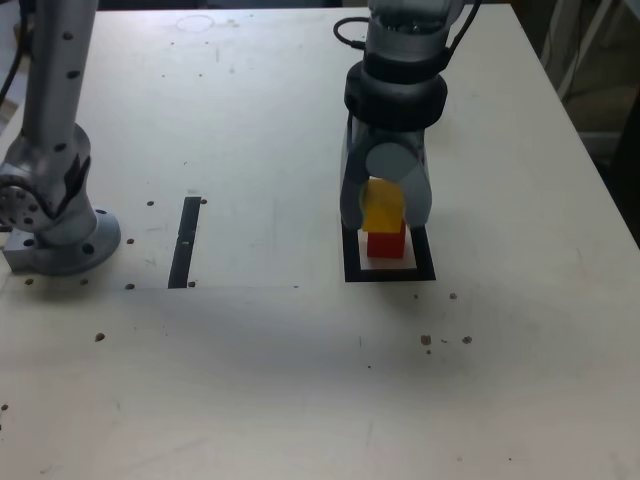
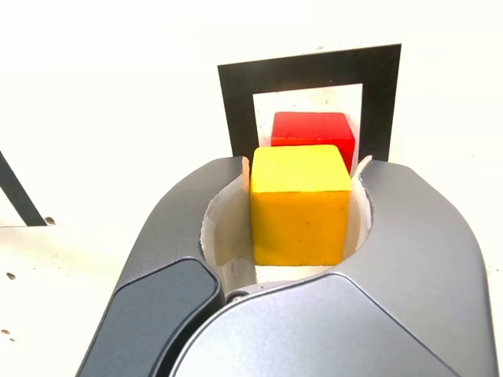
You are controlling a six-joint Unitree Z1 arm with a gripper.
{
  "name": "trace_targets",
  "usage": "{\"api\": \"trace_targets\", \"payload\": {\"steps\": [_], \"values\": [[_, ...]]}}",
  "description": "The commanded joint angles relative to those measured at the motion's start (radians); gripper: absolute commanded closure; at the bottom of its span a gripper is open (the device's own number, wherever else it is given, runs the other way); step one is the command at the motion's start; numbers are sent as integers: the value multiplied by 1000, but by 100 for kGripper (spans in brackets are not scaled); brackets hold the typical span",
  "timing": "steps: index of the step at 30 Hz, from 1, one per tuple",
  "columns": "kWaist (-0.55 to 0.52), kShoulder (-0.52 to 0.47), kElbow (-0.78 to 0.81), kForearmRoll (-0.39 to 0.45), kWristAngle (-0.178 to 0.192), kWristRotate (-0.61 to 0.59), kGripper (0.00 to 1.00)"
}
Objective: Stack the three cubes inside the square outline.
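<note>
Pinching the yellow cube (image 2: 300, 206) — jaws above red cube (image 2: 313, 133), inside square outline (image 2: 236, 102).

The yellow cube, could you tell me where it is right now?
In the exterior view it is right of centre, the yellow cube held in the gripper just above the red cube inside the square outline.

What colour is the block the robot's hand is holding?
Yellow. The small matte yellow cube sits between the hand's jaws, clearest in the wrist view.
</note>
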Motion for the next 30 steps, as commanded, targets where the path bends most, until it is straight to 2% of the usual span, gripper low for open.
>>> {"api": "trace_targets", "payload": {"steps": [1,6,8,10,23,26,30], "values": [[0,-3,-2,4,4,3,59],[0,-6,-13,-8,9,18,21],[0,-9,-14,-13,12,23,9],[0,-12,-14,-15,14,24,4],[2,-59,7,8,20,27,1],[8,-98,3,33,42,32,1],[41,-150,-5,49,92,80,1]]}}
